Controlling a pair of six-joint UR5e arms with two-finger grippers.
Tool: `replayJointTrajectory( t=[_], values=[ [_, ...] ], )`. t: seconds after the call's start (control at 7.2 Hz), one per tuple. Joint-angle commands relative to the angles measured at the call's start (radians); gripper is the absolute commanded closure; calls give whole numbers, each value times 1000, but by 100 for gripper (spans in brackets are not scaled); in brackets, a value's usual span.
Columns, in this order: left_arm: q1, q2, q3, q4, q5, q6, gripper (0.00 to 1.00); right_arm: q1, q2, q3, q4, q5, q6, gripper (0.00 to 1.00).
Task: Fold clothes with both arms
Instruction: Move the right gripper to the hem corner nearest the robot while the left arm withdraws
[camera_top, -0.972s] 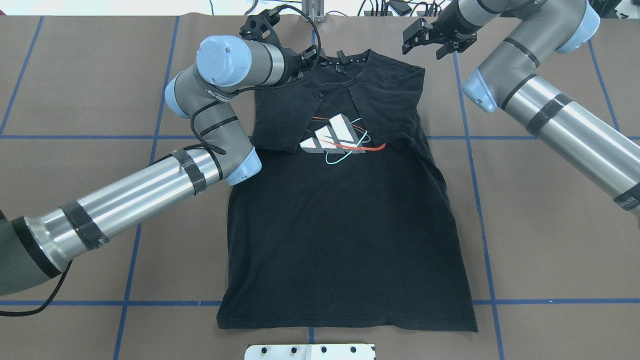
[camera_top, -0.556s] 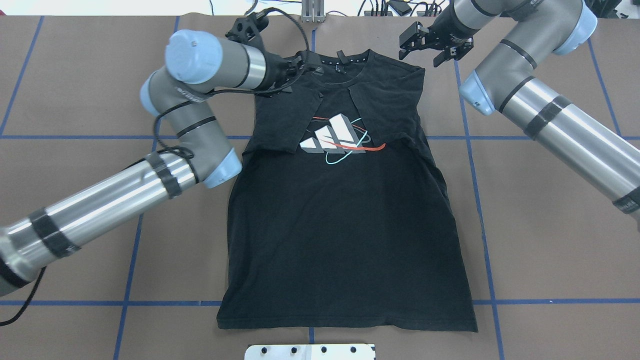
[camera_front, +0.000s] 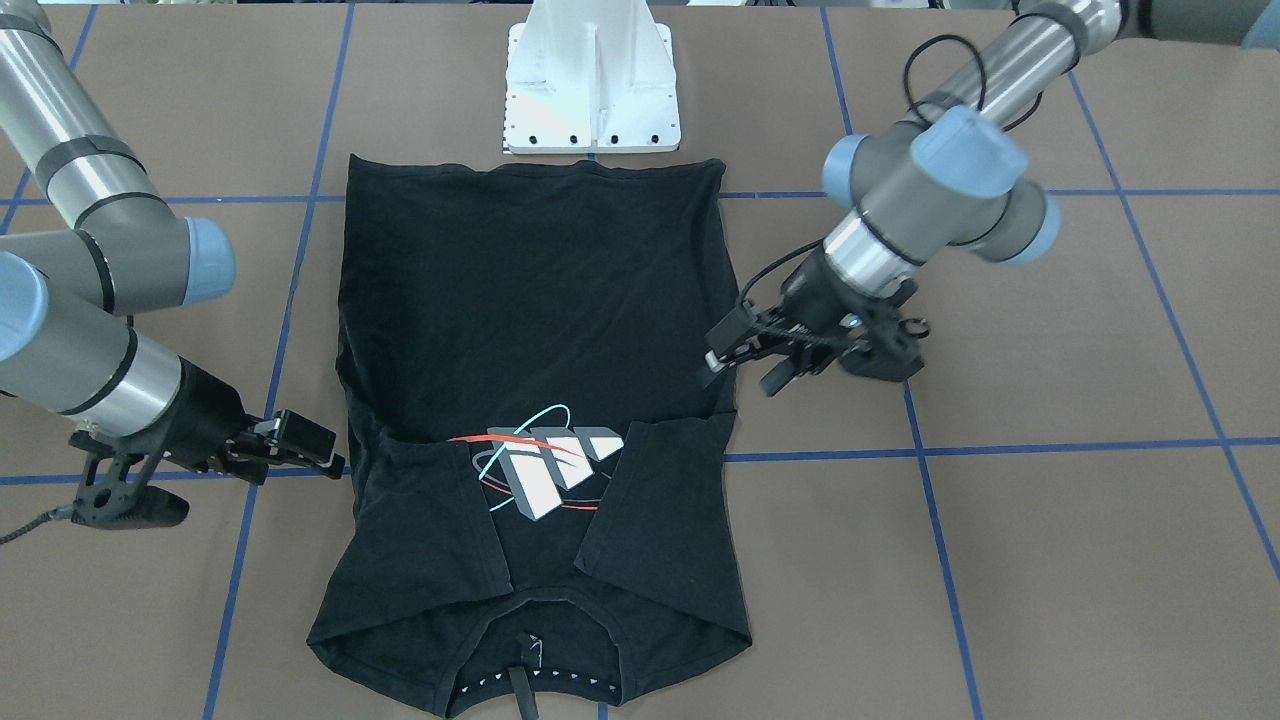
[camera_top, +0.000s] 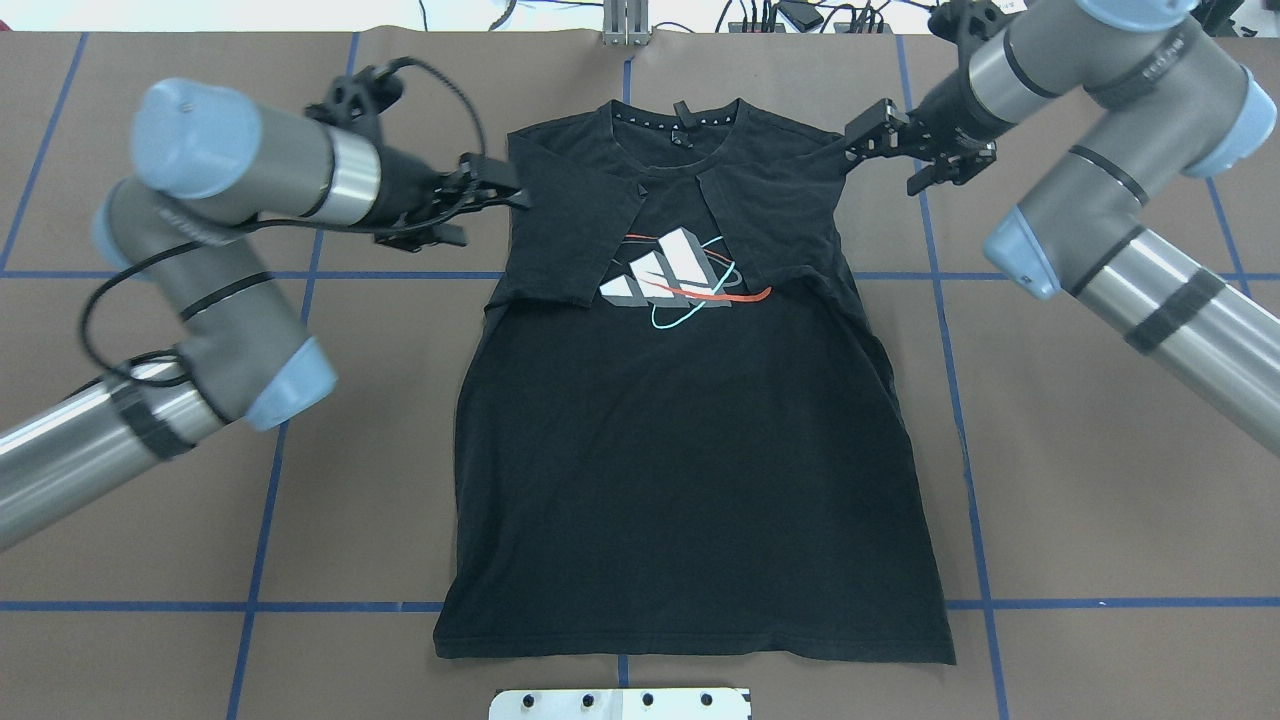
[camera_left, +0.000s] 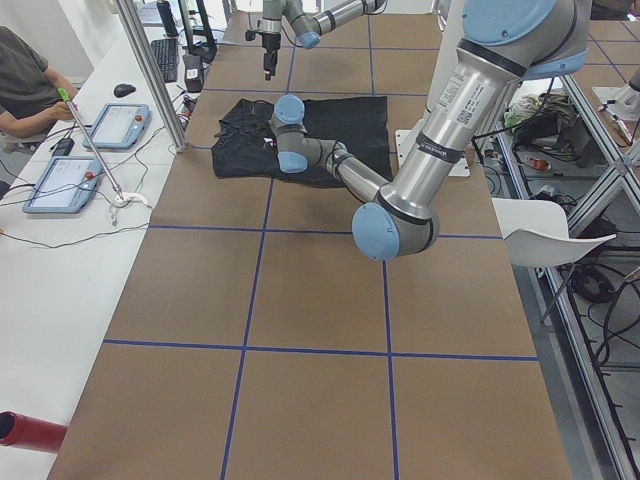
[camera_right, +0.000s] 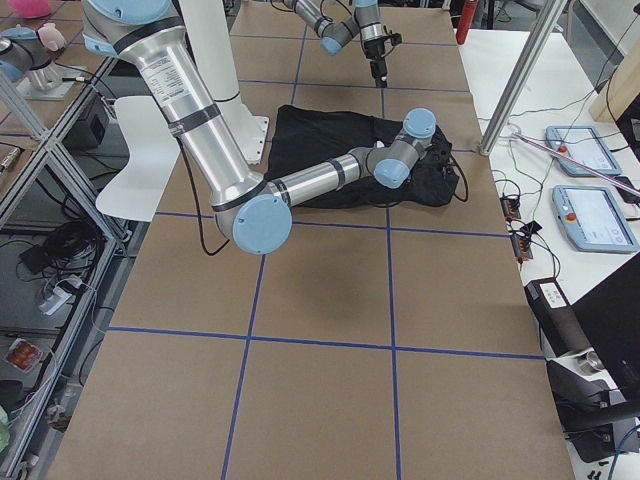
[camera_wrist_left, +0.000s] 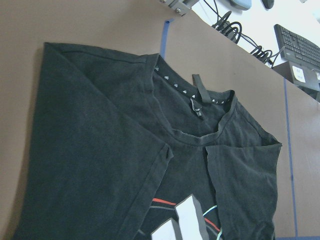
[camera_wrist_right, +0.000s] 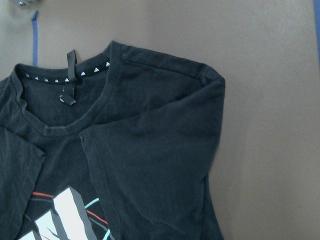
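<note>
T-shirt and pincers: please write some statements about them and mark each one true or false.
The T-shirt lies graphic side up. True.
Both sleeves are spread out sideways. False: both are folded inward over the chest.
The left pincer grips the hem. False: it is beside a shoulder, at the collar end.
The hem lies nearest the white pedestal. True.
The right pincer is near the other shoulder. True.

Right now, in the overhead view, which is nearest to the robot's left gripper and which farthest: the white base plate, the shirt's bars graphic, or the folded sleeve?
1. Folded sleeve, right beside the left gripper.
2. Bars graphic, mid-chest.
3. White base plate, at the view's bottom edge.
</note>
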Motion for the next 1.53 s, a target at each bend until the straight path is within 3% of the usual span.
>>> replayJointTrajectory(
  t=[0.0, 0.14, 0.42, 0.69, 0.83, 1.25, 1.39],
  values=[
    [0, 233, -238, 17, -15, 27, 1, -27, -140, 170, -7, 30, 109, 0],
    [2, 243, -255, 17, -14, 27, 1, -76, -202, 242, -6, 16, 204, 1],
    [7, 255, -255, 12, 1, 27, 1, -193, -402, 435, -4, 16, 214, 1],
    [10, 255, -255, 9, 3, 27, 1, -288, -525, 537, -4, 18, 216, 0],
    [10, 255, -255, 9, 5, 27, 1, -360, -538, 550, -3, -1, 239, 0],
    [11, 249, -261, 7, 3, 25, 1, -579, -552, 553, 0, -184, 328, 0],
    [11, 252, -261, 7, 5, 25, 1, -606, -581, 579, 0, -186, 328, 0]
  ],
)
